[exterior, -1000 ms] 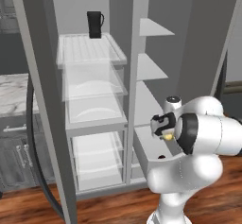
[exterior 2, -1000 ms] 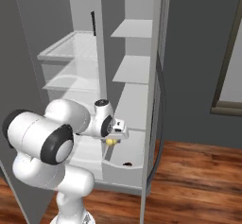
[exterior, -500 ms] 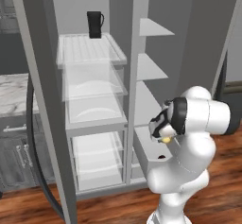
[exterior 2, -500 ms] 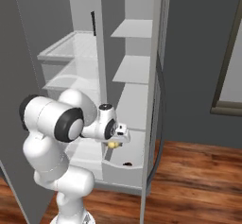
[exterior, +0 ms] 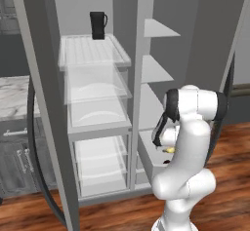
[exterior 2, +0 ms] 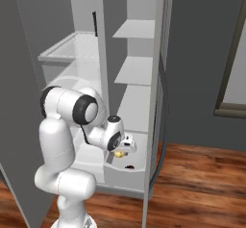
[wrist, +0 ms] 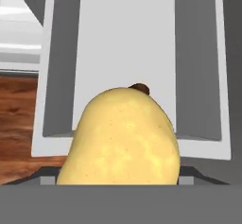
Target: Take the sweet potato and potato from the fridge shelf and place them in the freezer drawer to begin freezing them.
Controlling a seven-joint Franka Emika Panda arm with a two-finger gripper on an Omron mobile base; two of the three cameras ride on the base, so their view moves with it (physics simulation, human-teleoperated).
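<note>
— What do we have closest to us?

— The potato (wrist: 123,138), right up against our hand camera. Our gripper (exterior 2: 121,146) is clamped on it, and from the right base view it hangs clear of any surface.

— What has changed in the last second?

— Mostly our own arm. The elbow has folded up and in toward the fridge, and the hand has sunk a little. The jaws have hardly moved, so we have not let go.

— And under the potato?

— The drawer (wrist: 127,43), pulled out, with its pale floor running away from us. We judge the potato to be over it, not yet resting in it.

— Is the sweet potato there?

— A small dark thing lies on the drawer floor just past our hand, and we take it for the sweet potato (exterior 2: 129,166). A brown tip also peeks over the potato in the hand view. It is too small for us to be sure.

— Farther back?

— The ribbed shelf (exterior: 93,49), high on the left, carries a black jug (exterior: 97,25) and no vegetables.

— So where does that leave us?

— Near the end, we think. We lower a touch more, open over bare floor beside the dark one, then pull back.
</note>
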